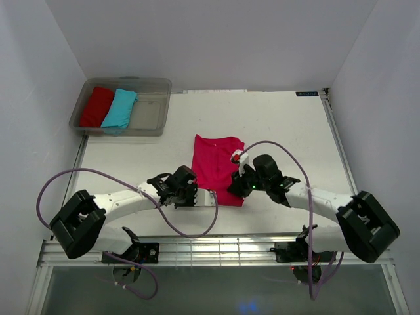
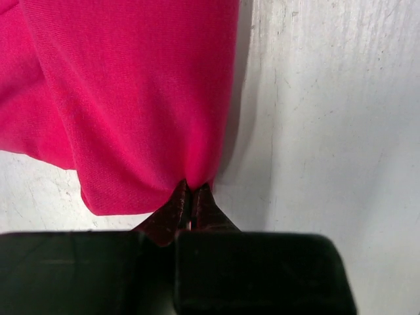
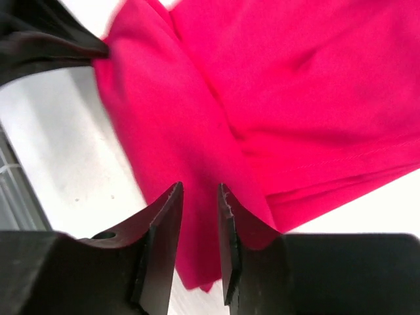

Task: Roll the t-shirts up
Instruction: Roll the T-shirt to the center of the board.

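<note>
Item: pink t-shirt [image 1: 213,164] | left claw [image 2: 192,190] pinches near corner | right claw [image 3: 200,190] parted over cloth | I want matching pinch, even roll.

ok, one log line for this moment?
left gripper: shut on pink t-shirt near edge | right gripper: open, over same shirt | roll: not started

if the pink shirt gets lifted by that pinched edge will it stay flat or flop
Probably floppy: the pink t-shirt puckers where the left gripper pinches its edge, so it likely drapes. Pushed, it may bunch, given its loose folds.
</note>
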